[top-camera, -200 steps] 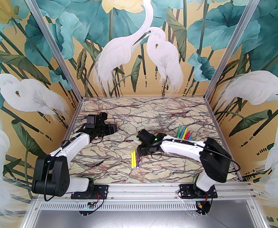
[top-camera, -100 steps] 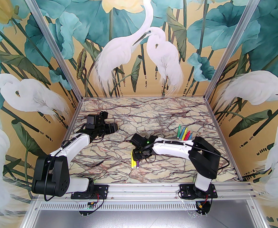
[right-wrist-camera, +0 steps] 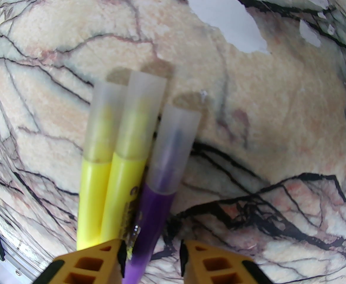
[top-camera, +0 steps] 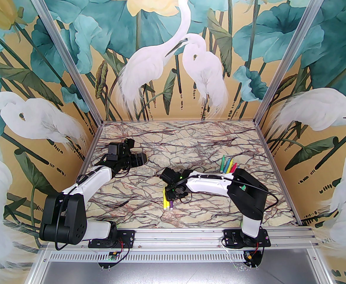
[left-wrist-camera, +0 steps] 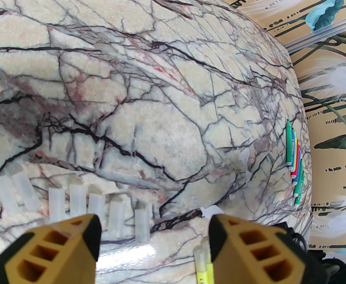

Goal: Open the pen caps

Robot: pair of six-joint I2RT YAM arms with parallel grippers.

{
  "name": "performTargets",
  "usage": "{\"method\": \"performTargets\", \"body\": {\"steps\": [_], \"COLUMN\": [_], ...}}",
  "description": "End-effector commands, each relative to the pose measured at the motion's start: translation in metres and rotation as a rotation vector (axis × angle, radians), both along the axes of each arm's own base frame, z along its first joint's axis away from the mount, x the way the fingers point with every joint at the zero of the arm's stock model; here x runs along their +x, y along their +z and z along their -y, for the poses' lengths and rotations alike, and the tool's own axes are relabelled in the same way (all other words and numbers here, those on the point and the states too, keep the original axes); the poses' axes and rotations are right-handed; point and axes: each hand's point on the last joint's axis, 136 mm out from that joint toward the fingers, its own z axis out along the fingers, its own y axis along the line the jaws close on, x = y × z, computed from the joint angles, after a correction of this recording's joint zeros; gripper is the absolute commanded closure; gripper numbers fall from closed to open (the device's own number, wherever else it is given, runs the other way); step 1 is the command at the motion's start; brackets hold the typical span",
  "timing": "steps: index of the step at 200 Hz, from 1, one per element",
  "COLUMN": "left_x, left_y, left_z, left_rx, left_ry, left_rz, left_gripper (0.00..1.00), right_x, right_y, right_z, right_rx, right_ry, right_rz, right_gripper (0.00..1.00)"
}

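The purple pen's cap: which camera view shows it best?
The right wrist view. The purple pen's cap is large and close there, still on, beside two yellow pens. In the top external view the right gripper covers it, and the purple pen is a thin streak.

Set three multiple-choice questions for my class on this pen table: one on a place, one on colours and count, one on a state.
1. Where on the table do the uncapped pens lie? A left edge; B right side; C between the arm bases.
2. Which capped ones lie ahead of the right fingers? A three green; B one yellow, two purple; C two yellow markers, one purple marker.
3. The purple marker's cap is: A on; B lying loose; C snapped.
Key: B, they fan toward the right wall; C, those colours lie together; A, it covers the tip.
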Motion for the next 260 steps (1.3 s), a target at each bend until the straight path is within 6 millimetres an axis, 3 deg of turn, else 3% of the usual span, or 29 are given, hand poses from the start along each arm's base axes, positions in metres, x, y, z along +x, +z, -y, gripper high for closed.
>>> {"method": "performTargets", "body": {"steps": [1,64,189,260], "left_x": [0.001,0.001,0.003,0.004], "left_y": [-0.001,-0.004,-0.004,-0.002], "left_z": [0.006,0.005,0.005,0.009], "left_rx": [-0.006,-0.005,-0.021,-0.046], "left_ry": [-0.032,-0.029,-0.011,-0.017], "left_rz": [0.012,0.005,0.003,0.000], "left_gripper": [0.35,0.35,0.35,0.35], "right_x": [0.004,0.008,0.012,0.014], "right_y": [-0.002,-0.005,-0.020,-0.022], "right_z": [0.002,0.026,0.031,0.031], "right_rx": [-0.037,-0.159,-0.256,-0.259], "right_ry": [-0.024,-0.028,0.012,0.021], "right_rz": [0.017,0.050,0.050,0.067], "right_gripper": [0.64,0.66,0.71,0.82]}}
